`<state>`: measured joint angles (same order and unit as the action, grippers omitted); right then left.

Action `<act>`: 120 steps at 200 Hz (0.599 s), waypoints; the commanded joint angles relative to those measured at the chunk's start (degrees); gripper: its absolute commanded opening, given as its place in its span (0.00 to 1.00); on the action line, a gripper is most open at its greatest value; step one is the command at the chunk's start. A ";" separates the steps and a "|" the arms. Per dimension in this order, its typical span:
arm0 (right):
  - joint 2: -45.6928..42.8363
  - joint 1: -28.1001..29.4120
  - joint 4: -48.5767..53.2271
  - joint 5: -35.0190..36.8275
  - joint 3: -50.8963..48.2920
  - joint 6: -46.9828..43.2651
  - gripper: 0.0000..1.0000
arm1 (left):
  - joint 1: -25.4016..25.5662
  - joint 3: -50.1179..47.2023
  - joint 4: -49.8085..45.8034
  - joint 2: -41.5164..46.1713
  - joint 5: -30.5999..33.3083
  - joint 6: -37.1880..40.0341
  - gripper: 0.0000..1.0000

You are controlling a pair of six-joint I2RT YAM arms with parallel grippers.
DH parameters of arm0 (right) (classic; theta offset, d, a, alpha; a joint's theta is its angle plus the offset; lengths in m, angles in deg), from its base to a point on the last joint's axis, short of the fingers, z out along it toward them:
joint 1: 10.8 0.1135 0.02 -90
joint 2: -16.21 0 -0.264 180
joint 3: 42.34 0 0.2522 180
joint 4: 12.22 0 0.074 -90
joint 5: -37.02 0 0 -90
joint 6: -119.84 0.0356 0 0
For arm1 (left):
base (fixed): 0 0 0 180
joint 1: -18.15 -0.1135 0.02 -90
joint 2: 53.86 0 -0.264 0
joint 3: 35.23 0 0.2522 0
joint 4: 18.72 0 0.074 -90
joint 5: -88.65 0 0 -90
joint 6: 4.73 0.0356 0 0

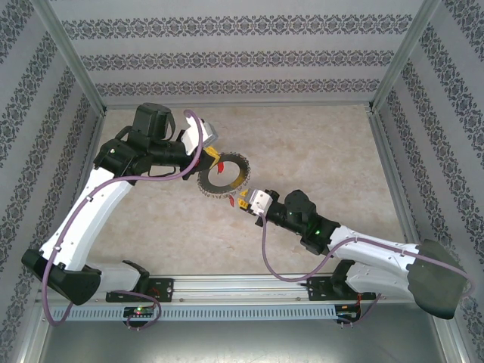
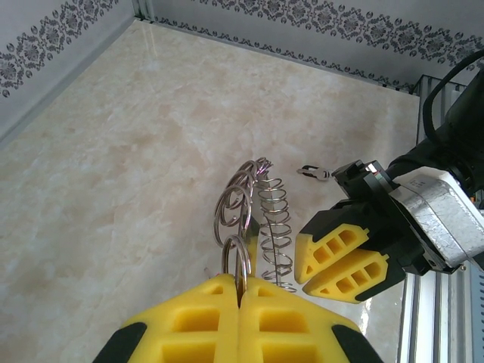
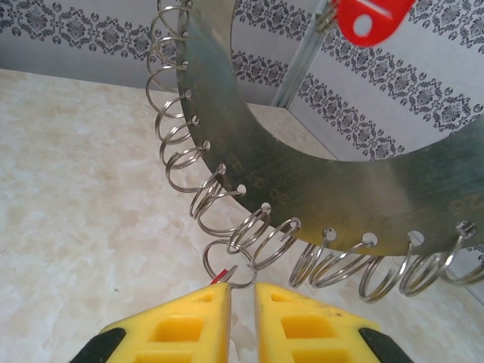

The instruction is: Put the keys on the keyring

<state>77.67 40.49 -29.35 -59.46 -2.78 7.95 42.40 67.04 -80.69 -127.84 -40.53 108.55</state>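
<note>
The keyring (image 2: 265,215) is hanging in your left claw (image 2: 239,281), whose yellow fingers are pressing together at the bottom centre of the left wrist frame and pinching one of the small wire loops on its rim. From there the ring is rising edge-on toward the middle of that frame, lifted off the table (image 2: 113,151). Your right claw (image 3: 242,291) is sitting at the bottom centre of its own frame, its fingers standing a narrow slit apart with a wire loop of the fringe just above the slit. A red sliver is showing at the tip of the finger on the frame's left, but you cannot tell whether the claw is gripping anything. Above it the flat silvery band is curving across the frame, and a red key (image 3: 370,15) is hanging on the ring at the upper right. In the top view the ring is sitting near the centre of the frame, between the two claws. A small dark-headed key (image 2: 314,173) is lying on the table right of centre in the left wrist frame, just beyond the ring.
</note>
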 commanded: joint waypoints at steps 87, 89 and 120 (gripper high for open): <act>0.39 1.99 -3.11 0.19 2.06 -0.87 0.15 | 0.21 -1.22 4.39 2.94 -1.23 -2.63 0.00; 0.42 2.02 -3.10 0.16 2.06 -0.87 0.15 | 0.23 -1.23 4.36 2.96 -1.25 -2.63 0.00; 0.50 2.71 -3.46 -1.37 2.10 -0.53 0.15 | 0.34 -1.46 4.69 3.30 -1.17 -2.81 0.00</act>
<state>77.80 42.35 -30.90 -59.48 -2.28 7.34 42.46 66.14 -79.59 -126.50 -40.53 106.83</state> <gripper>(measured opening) 0.148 0.058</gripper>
